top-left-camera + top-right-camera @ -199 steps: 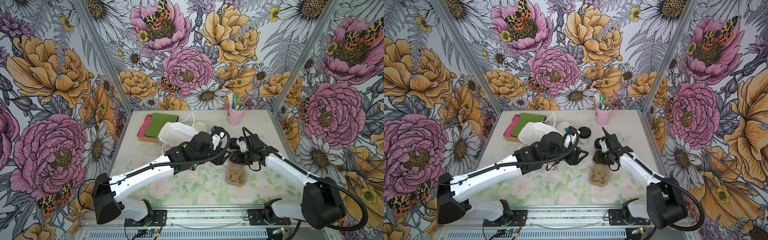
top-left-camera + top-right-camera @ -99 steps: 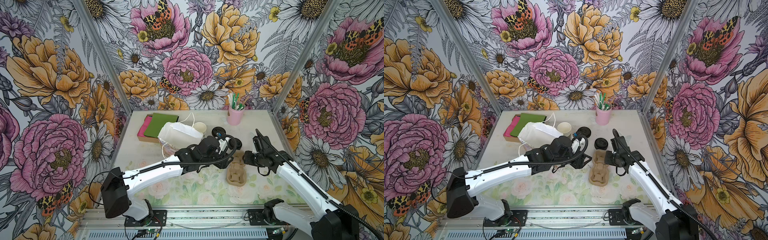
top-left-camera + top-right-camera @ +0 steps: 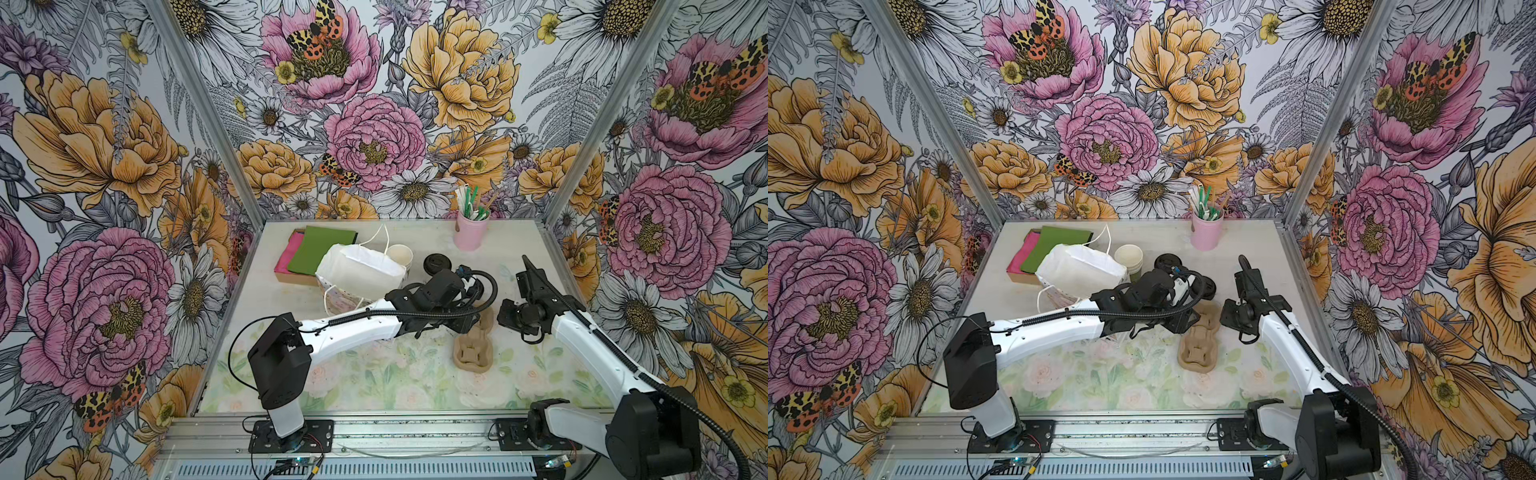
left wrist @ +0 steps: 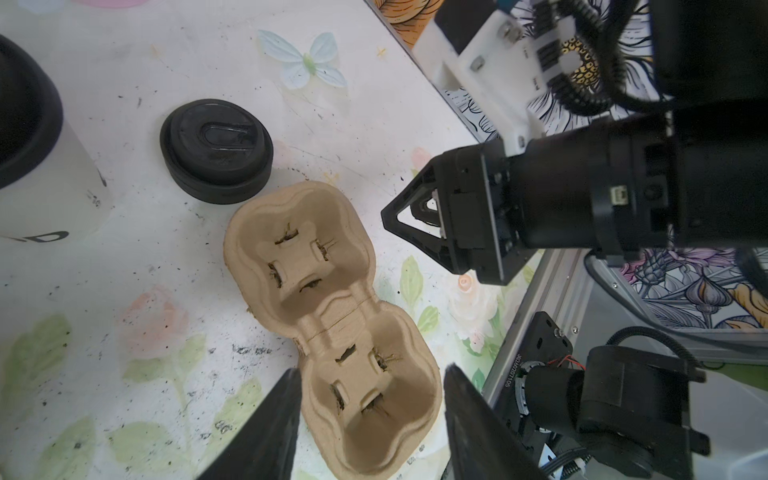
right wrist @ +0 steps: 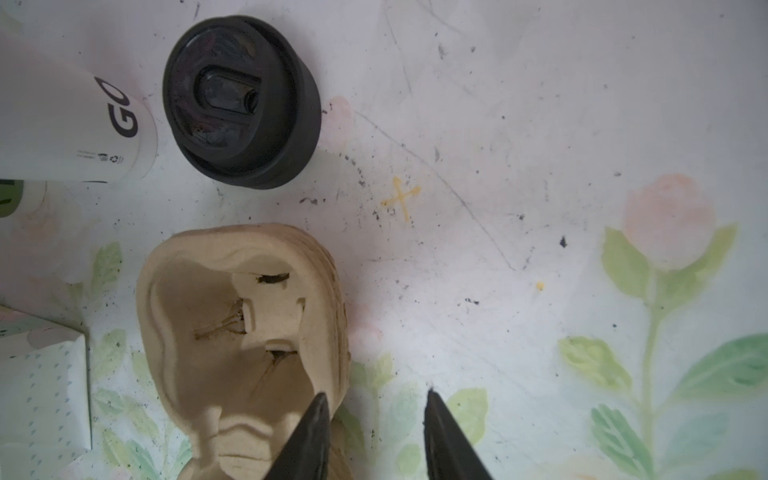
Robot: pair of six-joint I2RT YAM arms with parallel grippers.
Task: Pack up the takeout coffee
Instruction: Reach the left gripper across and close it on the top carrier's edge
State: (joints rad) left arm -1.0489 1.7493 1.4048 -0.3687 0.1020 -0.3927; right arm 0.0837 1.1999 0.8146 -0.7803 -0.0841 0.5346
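1. Carrier (image 4: 332, 316) of pulp lies empty on the counter (image 4: 166, 62); left pincer (image 4: 370, 372) and right pincer (image 5: 376, 399) gape in the air near it, probably to steady it.
2. Takeout coffee (image 4: 37, 166) stands nearby, unpacked.

The small white paper cup (image 5: 62, 116) carries the dark capitals "GO" on its side, with tiny recycling signs beneath that are too small to read. A yellow hand-drawn cross (image 5: 401, 199) marks the pale flower-printed worktop (image 5: 540, 124). A strip of small digits (image 4: 512, 371) on a black arm base cannot be read with certainty.
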